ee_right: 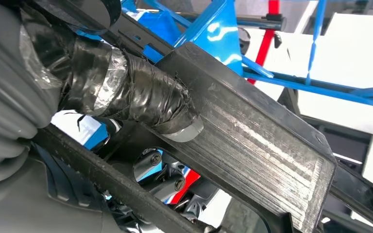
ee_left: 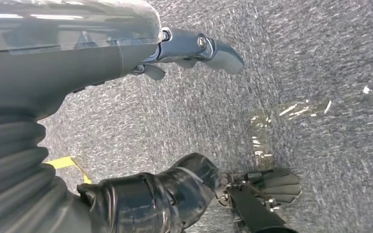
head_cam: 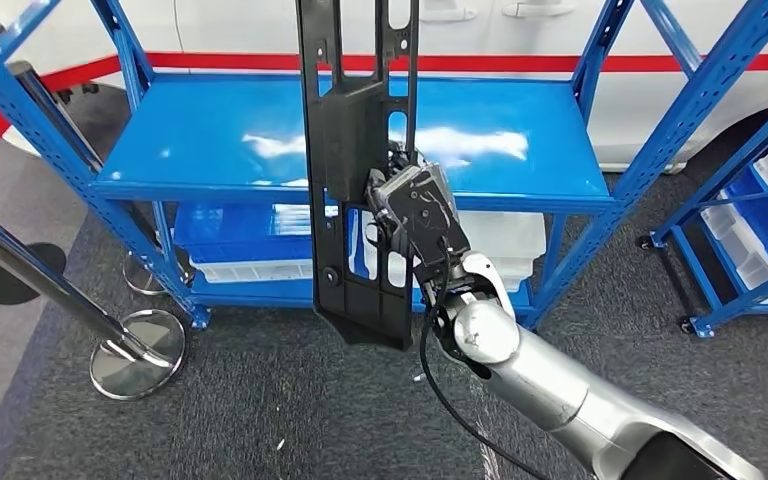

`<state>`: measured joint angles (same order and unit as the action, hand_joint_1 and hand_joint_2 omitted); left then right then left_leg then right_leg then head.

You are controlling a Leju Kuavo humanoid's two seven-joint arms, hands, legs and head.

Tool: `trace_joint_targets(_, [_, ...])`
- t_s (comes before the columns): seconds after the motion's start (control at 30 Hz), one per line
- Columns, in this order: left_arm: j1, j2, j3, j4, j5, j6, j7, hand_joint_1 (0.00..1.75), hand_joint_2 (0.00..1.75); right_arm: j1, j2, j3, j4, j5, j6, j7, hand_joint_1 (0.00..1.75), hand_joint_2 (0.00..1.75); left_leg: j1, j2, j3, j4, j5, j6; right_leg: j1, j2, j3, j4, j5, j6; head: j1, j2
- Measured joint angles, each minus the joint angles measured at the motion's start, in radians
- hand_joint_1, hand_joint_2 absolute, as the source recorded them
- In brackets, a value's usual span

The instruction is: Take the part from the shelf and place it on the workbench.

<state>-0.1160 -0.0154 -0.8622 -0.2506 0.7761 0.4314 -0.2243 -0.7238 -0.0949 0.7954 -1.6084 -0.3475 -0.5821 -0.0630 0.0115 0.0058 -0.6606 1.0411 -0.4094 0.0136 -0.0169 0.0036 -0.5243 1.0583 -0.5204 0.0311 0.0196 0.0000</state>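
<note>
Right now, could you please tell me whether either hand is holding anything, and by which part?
The right hand grips the long black plastic frame part around its middle, at the solid panel section. The left hand holds nothing.

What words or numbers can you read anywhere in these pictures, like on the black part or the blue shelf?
None: no words, numbers or brand names can be read in these pictures.
The black part held by the right hand carries no visible lettering.
The blue shelf has no labels.
The red stripe on the white surface behind the shelf is plain colour, not text.
The yellow marking on the floor is a plain line.
</note>
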Motion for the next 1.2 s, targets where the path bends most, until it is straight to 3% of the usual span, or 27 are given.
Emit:
trace_joint_targets(0.03, [0.0, 0.0, -0.001, 0.0, 0.0, 0.0, 0.0, 0.0, 1.75, 0.0, 0.0, -0.003, -0.002, 0.001, 0.0, 0.0, 1.75, 1.75, -0.001, -0.001, -0.005, -0.002, 0.01, -0.006, 0.004, 0.0, 0.008, -0.023, -0.006, -0.006, -0.001, 0.0])
trace_joint_targets(0.1, [0.002, 0.0, -0.002, 0.0, 0.0, 0.0, 0.0, 0.0, 1.75, 0.001, 0.0, -0.006, -0.004, 0.003, -0.002, -0.001, 1.75, 1.75, 0.001, -0.002, -0.015, -0.004, 0.015, -0.018, 0.003, -0.003, -0.008, -0.029, 0.012, -0.023, 0.0, 0.0])
trace_joint_targets(0.13, [0.004, 0.0, -0.002, 0.0, 0.001, 0.0, 0.0, 0.0, 1.75, 0.002, -0.001, -0.006, -0.004, 0.003, -0.002, -0.001, 1.75, 1.75, 0.003, -0.003, -0.025, 0.011, -0.009, -0.024, 0.001, -0.004, -0.019, -0.031, 0.023, -0.033, -0.001, 0.0])
trace_joint_targets(0.17, [0.006, 0.0, -0.002, 0.0, 0.001, 0.0, 0.001, 0.0, 1.75, 0.003, -0.001, -0.007, -0.004, 0.003, -0.002, -0.001, 1.75, 1.75, 0.004, -0.003, -0.039, 0.046, -0.052, -0.028, -0.002, -0.006, -0.03, -0.032, 0.035, -0.042, -0.003, 0.0])
trace_joint_targets(0.23, [0.007, 0.0, -0.002, 0.0, 0.001, 0.0, 0.001, 0.0, 1.75, 0.005, -0.001, -0.009, -0.005, 0.004, -0.002, -0.001, 1.75, 1.75, 0.006, -0.003, -0.069, 0.162, -0.153, -0.035, -0.001, -0.008, -0.057, -0.031, 0.058, -0.052, -0.006, 0.0])
trace_joint_targets(0.27, [0.007, 0.0, -0.002, 0.0, 0.001, 0.0, 0.001, 0.0, 1.75, 0.005, 0.0, -0.01, -0.005, 0.004, -0.002, -0.001, 1.75, 1.75, 0.006, -0.003, -0.078, 0.224, -0.18, -0.038, 0.0, -0.008, -0.072, -0.03, 0.069, -0.052, -0.007, 0.0])
trace_joint_targets(0.3, [0.006, 0.0, -0.002, 0.0, 0.001, 0.0, 0.0, 0.0, 1.75, 0.006, 0.0, -0.01, -0.005, 0.004, -0.002, -0.001, 1.75, 1.75, 0.007, -0.003, -0.077, 0.266, -0.179, -0.04, 0.001, -0.008, -0.088, -0.028, 0.08, -0.052, -0.007, 0.0])
trace_joint_targets(0.33, [0.004, 0.0, -0.002, 0.0, 0.001, 0.0, 0.0, 0.0, 1.75, 0.006, 0.0, -0.011, -0.005, 0.004, -0.002, -0.001, 1.75, 1.75, 0.007, -0.003, -0.064, 0.281, -0.157, -0.041, 0.002, -0.008, -0.104, -0.026, 0.091, -0.051, -0.007, 0.0])
trace_joint_targets(0.4, [0.002, 0.0, -0.003, 0.0, 0.001, 0.0, 0.001, 0.0, 1.75, 0.008, -0.001, -0.012, -0.005, 0.004, -0.002, -0.001, 1.75, 1.75, 0.007, -0.003, 0.013, 0.215, -0.098, -0.037, 0.001, -0.008, -0.133, -0.02, 0.11, -0.045, -0.007, 0.0])
trace_joint_targets(0.43, [0.001, 0.0, -0.003, 0.0, 0.001, 0.0, 0.001, 0.0, 1.75, 0.008, -0.001, -0.013, -0.007, 0.004, -0.002, -0.001, 1.75, 1.75, 0.005, -0.003, 0.07, 0.142, -0.094, -0.034, 0.003, -0.007, -0.144, -0.016, 0.118, -0.041, -0.007, 0.0])
trace_joint_targets(0.5, [-0.002, 0.001, -0.003, 0.0, 0.0, 0.0, 0.001, 0.0, 1.75, 0.008, -0.001, -0.018, -0.011, 0.004, -0.001, -0.002, 1.75, 1.75, 0.0, -0.006, 0.158, 0.011, -0.124, -0.025, 0.004, -0.008, -0.156, -0.014, 0.136, -0.03, -0.007, 0.0])
trace_joint_targets(0.53, [-0.004, 0.001, -0.003, 0.0, 0.0, 0.0, 0.001, 0.0, 1.75, 0.007, -0.001, -0.02, -0.013, 0.004, 0.0, -0.002, 1.75, 1.75, -0.003, -0.007, 0.177, -0.024, -0.136, -0.02, 0.005, -0.01, -0.158, -0.017, 0.146, -0.024, -0.007, 0.0])
trace_joint_targets(0.6, [-0.005, 0.001, -0.004, 0.0, -0.001, 0.0, 0.002, 0.0, 1.75, 0.008, -0.002, -0.022, -0.015, 0.004, -0.001, -0.003, 1.75, 1.75, -0.001, -0.006, 0.167, -0.035, -0.124, -0.009, 0.005, -0.01, -0.161, -0.023, 0.159, -0.012, -0.006, 0.0])
trace_joint_targets(0.63, [-0.005, 0.0, -0.005, 0.0, -0.001, -0.001, 0.004, 0.0, 1.75, 0.008, -0.003, -0.023, -0.015, 0.004, -0.002, -0.004, 1.75, 1.75, 0.001, -0.005, 0.159, -0.038, -0.113, -0.001, 0.005, -0.009, -0.168, -0.015, 0.144, -0.007, -0.004, 0.0])
trace_joint_targets(0.67, [-0.004, -0.001, -0.006, 0.0, -0.001, -0.002, 0.005, 0.0, 1.75, 0.008, -0.004, -0.025, -0.016, 0.005, -0.003, -0.004, 1.75, 1.75, 0.004, -0.002, 0.147, -0.04, -0.1, 0.007, 0.005, -0.007, -0.178, 0.013, 0.106, -0.004, -0.002, 0.0])
trace_joint_targets(0.73, [-0.004, 0.0, -0.008, 0.0, -0.002, -0.003, 0.006, 0.0, 1.75, 0.007, -0.006, -0.03, -0.018, 0.007, -0.005, -0.003, 1.75, 1.75, 0.004, 0.0, 0.119, -0.037, -0.077, 0.018, 0.003, -0.005, -0.208, 0.124, 0.0, 0.001, 0.002, 0.0])
trace_joint_targets(0.77, [-0.004, 0.0, -0.008, 0.0, -0.002, -0.003, 0.006, 0.0, 1.75, 0.006, -0.007, -0.033, -0.018, 0.008, -0.006, -0.001, 1.75, 1.75, 0.003, 0.0, 0.101, -0.034, -0.065, 0.02, 0.003, -0.005, -0.22, 0.191, -0.036, 0.002, 0.003, 0.0])
trace_joint_targets(0.8, [-0.004, 0.0, -0.009, 0.0, -0.001, -0.003, 0.007, 0.0, 1.75, 0.004, -0.009, -0.036, -0.019, 0.01, -0.008, 0.001, 1.75, 1.75, 0.001, 0.0, 0.083, -0.03, -0.054, 0.021, 0.003, -0.005, -0.223, 0.244, -0.044, 0.003, 0.004, 0.0])
trace_joint_targets(0.87, [-0.003, 0.0, -0.01, 0.0, -0.001, -0.004, 0.009, 0.0, 1.75, -0.001, -0.013, -0.042, -0.022, 0.014, -0.014, 0.008, 1.75, 1.75, 0.0, 0.0, 0.047, -0.019, -0.035, 0.019, 0.003, -0.005, -0.192, 0.267, 0.005, 0.002, 0.004, 0.0])
trace_joint_targets(0.9, [-0.003, 0.0, -0.011, 0.0, -0.001, -0.005, 0.01, 0.0, 1.75, -0.005, -0.015, -0.044, -0.024, 0.016, -0.017, 0.012, 1.75, 1.75, 0.0, 0.0, 0.03, -0.012, -0.027, 0.017, 0.003, -0.005, -0.153, 0.23, 0.034, 0.0, 0.004, 0.0])
trace_joint_targets(0.93, [-0.003, 0.0, -0.012, 0.0, -0.001, -0.006, 0.011, 0.0, 1.75, -0.01, -0.017, -0.046, -0.028, 0.018, -0.019, 0.016, 1.75, 1.75, -0.001, 0.0, 0.015, -0.005, -0.02, 0.013, 0.005, -0.004, -0.102, 0.165, 0.039, -0.003, 0.005, 0.0])
trace_joint_targets(0.97, [-0.002, 0.0, -0.013, 0.0, -0.002, -0.007, 0.012, 0.0, 1.75, -0.015, -0.018, -0.049, -0.034, 0.019, -0.021, 0.019, 1.75, 1.75, -0.002, 0.0, 0.004, 0.001, -0.013, 0.008, 0.006, -0.004, -0.051, 0.09, 0.026, -0.007, 0.004, 0.0])
trace_joint_targets(1.03, [-0.003, 0.0, -0.018, 0.0, -0.004, -0.008, 0.012, 0.0, 1.75, -0.022, -0.02, -0.053, -0.042, 0.021, -0.024, 0.022, 1.75, 1.75, -0.004, -0.001, -0.007, 0.0, 0.006, -0.002, 0.012, -0.002, 0.005, -0.009, -0.007, -0.015, 0.003, 0.0])
trace_joint_targets(1.1, [-0.001, 0.001, -0.024, 0.0, -0.005, -0.009, 0.012, 0.0, 1.75, -0.022, -0.022, -0.055, -0.045, 0.022, -0.029, 0.023, 1.75, 1.75, -0.003, -0.002, -0.013, -0.007, 0.022, -0.013, 0.013, -0.004, -0.002, -0.026, 0.006, -0.029, 0.005, 0.0])
trace_joint_targets(1.13, [0.0, 0.001, -0.025, 0.0, -0.005, -0.01, 0.012, 0.0, 1.75, -0.021, -0.023, -0.055, -0.045, 0.022, -0.031, 0.023, 1.75, 1.75, -0.001, -0.003, -0.022, -0.002, 0.01, -0.018, 0.011, -0.006, -0.011, -0.028, 0.016, -0.038, 0.005, 0.0])
trace_joint_targets(1.2, [0.004, 0.001, -0.027, 0.0, -0.005, -0.01, 0.013, 0.0, 1.75, -0.019, -0.024, -0.056, -0.046, 0.021, -0.034, 0.023, 1.75, 1.75, 0.001, -0.004, -0.045, 0.061, -0.07, -0.026, 0.007, -0.008, -0.034, -0.031, 0.04, -0.055, 0.0, 0.0])
